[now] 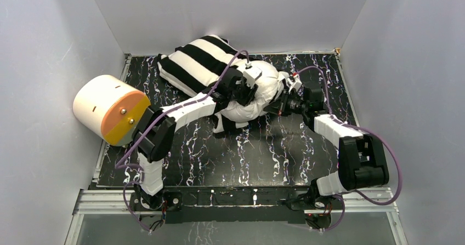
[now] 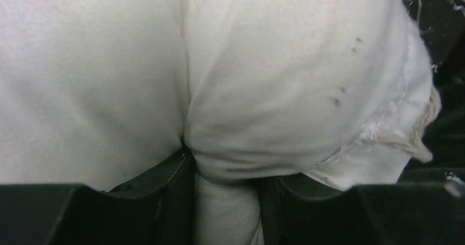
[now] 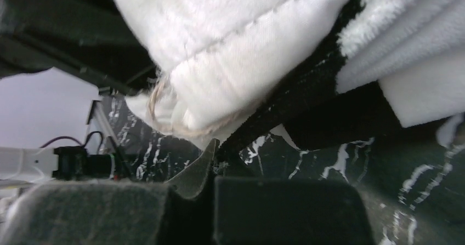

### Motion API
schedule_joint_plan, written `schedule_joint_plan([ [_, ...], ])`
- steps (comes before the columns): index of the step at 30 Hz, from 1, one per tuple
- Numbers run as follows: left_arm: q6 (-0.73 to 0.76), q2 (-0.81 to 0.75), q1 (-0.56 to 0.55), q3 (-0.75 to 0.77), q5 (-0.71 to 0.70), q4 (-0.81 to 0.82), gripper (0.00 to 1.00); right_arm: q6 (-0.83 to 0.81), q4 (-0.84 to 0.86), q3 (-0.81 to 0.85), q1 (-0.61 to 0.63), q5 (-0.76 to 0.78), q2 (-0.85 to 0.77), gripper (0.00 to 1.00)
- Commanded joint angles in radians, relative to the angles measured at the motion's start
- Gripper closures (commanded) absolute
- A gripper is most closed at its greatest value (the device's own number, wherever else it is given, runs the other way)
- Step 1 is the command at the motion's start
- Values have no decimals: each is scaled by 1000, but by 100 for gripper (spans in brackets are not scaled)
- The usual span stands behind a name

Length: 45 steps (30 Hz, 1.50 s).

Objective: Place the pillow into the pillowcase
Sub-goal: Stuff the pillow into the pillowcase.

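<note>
Half done at best: pinches pillow (image 1: 262,86) in left pincer (image 2: 227,198), clamps hem of pillowcase (image 1: 193,64) in right pincer (image 3: 211,175), leaves white end uncovered.

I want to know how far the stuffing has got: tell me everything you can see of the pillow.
The pillow is plain white soft fabric, plump and creased. One end is inside the striped pillowcase; the other bulges out over the marbled table. A corner is frayed with loose threads, and small dark specks show. The left hand pinches a fold of it.
</note>
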Motion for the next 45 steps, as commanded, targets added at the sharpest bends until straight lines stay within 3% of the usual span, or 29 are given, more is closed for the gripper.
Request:
schedule_joint_plan([
  [1,-137,232,111,-13,-9,71,65,-39,-37,110,32,-328,-243,100],
  [3,-180,304,124,-1,-8,85,65,-5,-20,124,33,-327,-274,100],
  [7,-198,405,141,30,-8,82,66,310,381,69,38,-394,-290,100],
  [12,-201,462,158,45,-45,38,67,330,426,67,68,-409,-332,100],
  [17,-217,516,159,32,-90,26,67,449,576,92,75,-402,-311,100],
  [20,-246,529,159,15,-84,20,67,323,394,135,73,-254,-303,100],
  [23,-298,499,159,-47,-34,72,67,-6,-66,234,69,76,-271,100],
  [26,-318,484,162,-101,29,136,67,-110,-236,221,34,398,-235,100],
  [29,-334,486,170,-115,104,171,66,-56,-210,73,16,574,-223,98],
  [34,-376,511,178,-109,177,214,66,140,-52,-130,14,460,-205,84],
  [38,-406,521,178,-110,211,255,66,379,211,-307,21,432,-282,68],
  [45,-418,524,180,-105,230,267,66,568,71,-304,68,721,-288,62],
])
